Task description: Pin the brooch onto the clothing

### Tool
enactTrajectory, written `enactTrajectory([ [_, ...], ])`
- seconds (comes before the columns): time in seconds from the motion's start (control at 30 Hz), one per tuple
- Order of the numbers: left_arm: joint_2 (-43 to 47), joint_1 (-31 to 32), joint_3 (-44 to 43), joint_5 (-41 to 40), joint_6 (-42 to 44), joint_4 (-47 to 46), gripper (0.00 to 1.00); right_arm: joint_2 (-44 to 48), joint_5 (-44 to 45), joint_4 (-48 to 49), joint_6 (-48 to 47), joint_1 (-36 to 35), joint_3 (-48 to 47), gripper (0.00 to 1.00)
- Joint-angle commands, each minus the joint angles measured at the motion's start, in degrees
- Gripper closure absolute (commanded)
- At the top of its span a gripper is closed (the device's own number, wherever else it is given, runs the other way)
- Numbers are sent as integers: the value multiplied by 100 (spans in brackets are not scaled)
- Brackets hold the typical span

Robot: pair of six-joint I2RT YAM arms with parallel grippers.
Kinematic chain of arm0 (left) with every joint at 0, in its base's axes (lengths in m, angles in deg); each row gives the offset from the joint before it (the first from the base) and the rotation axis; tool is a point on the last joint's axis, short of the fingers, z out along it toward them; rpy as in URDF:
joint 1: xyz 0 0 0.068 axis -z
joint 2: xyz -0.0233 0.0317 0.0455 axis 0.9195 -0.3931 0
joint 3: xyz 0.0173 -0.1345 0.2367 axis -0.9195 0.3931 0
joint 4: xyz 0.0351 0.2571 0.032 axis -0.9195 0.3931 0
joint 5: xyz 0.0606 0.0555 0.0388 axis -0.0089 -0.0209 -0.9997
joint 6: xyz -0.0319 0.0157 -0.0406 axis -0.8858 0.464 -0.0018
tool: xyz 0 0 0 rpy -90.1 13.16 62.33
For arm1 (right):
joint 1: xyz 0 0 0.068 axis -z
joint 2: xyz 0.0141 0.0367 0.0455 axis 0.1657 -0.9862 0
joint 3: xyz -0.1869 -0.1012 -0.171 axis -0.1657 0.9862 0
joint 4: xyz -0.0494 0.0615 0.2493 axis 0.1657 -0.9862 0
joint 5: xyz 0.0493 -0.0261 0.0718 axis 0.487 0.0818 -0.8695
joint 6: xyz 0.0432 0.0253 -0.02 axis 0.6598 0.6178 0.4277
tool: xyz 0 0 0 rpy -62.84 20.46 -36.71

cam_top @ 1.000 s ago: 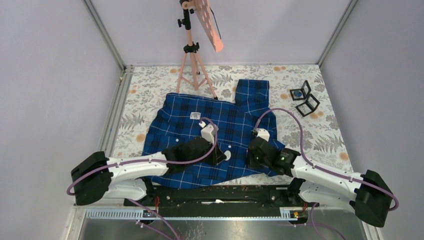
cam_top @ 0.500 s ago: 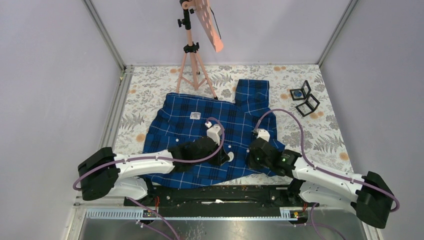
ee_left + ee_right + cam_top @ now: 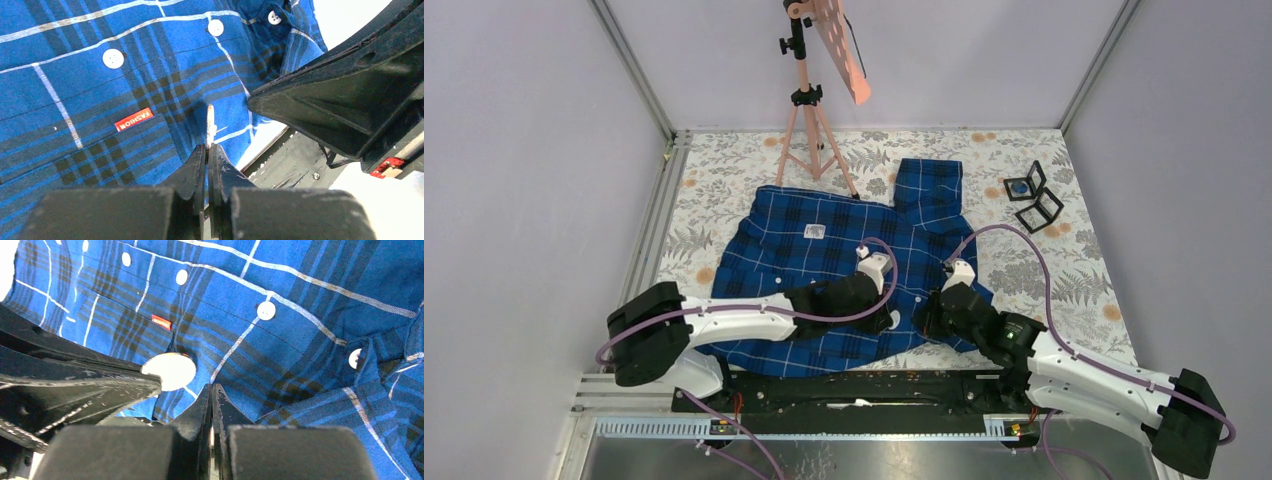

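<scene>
The dark-blue plaid shirt lies flat on the table, with white buttons and a tiny red tag; the tag also shows in the right wrist view. My left gripper is shut on the brooch, a white round disc seen edge-on just over the cloth near the shirt's chest pocket. The right wrist view shows the disc's face at the left fingers' tip. My right gripper is shut, its tips a little above the cloth just right of the brooch; I see no cloth between its jaws. In the top view the grippers sit close together.
A pink tripod stands at the back by the shirt's side edge. Small black open boxes sit at the back right. The floral tablecloth shows around the shirt. The black base rail runs just below the shirt's near side edge.
The left gripper has moved right along the shirt's near side. It carried the brooch with it. The right gripper has turned a little.
</scene>
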Motion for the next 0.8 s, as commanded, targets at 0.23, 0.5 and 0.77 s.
enactTrajectory([
  [0.23,-365,142,-528,-205,91,334,100,142,-249,925,198,-52,103,100],
  [0.5,-407,173,-573,-301,65,409,100,112,-446,964,89,-52,100,100],
  [0.77,-405,173,-569,-302,64,401,100,-352,-909,1293,17,-49,64,100],
])
